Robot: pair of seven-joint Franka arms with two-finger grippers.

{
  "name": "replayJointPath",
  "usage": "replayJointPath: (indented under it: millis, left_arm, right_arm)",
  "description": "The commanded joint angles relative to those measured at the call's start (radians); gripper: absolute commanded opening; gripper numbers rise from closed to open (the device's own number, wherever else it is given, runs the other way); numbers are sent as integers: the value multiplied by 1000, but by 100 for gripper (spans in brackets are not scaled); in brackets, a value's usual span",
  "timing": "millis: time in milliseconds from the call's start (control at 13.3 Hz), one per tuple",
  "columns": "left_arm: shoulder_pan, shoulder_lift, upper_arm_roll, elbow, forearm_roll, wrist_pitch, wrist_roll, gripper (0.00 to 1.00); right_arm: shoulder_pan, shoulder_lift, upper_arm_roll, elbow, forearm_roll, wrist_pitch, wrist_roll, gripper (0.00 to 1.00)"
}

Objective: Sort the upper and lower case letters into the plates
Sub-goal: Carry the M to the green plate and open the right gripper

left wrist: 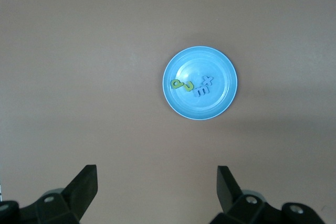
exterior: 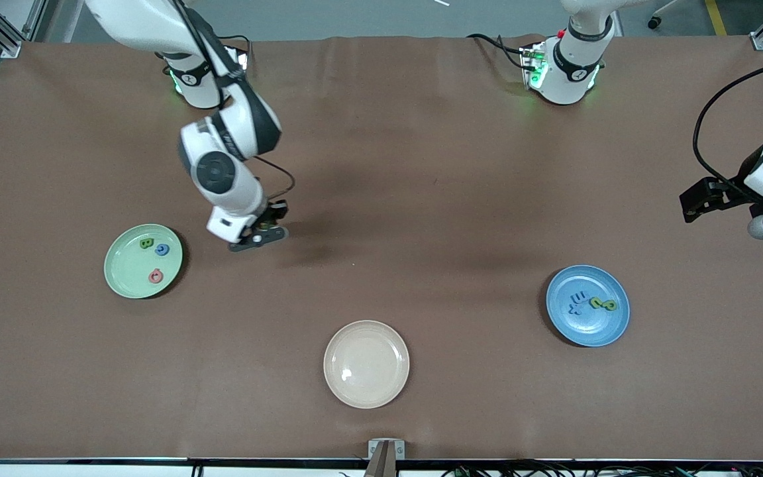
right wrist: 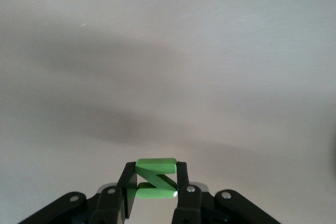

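While the right gripper (right wrist: 152,182) clamps a green letter (right wrist: 155,178) shaped like a Z above bare table, the carry step is in hand. Next it needs placing in the green plate (exterior: 120,281) close beside. The left gripper (left wrist: 157,187) waits open, high above the blue plate (left wrist: 223,66).

Three plates on table (exterior: 421,165). One plate (exterior: 126,281) toward right arm's end holds three letters (exterior: 155,276), apart from each other. Another plate (exterior: 603,331) toward left arm's end holds four letters (exterior: 590,303) bunched together near its middle, some touching. A third plate (exterior: 366,364) lies between them, nearer the front camera than both. Right gripper (exterior: 259,240) over table just beside the first plate, clamped on a Z-shaped letter (right wrist: 156,178). Left gripper (left wrist: 157,192) up at table's edge, left arm's end, fingers apart
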Motion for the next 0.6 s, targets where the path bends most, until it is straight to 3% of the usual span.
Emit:
replayJointPath:
  millis: [0,150,376,526]
  left_arm:
    - [1,-42,3,-9,-21,-18,28,100]
    - [-43,-65,53,-15,-59,-47,32,100]
    - [-261,-94,317,-19,-130,-75,81,100]
    - [-310,-148,360,-74,-139,-87,86,100]
  right_arm:
    - [-192,-92,15,-29,-50,-56,-192,15]
    - [-341,-82,16,-11,-102,-44,-370,15]
    - [-496,-21,16,22,-104,23,-571,15]
    - [-562,59,16,25,-104,120,-633,15]
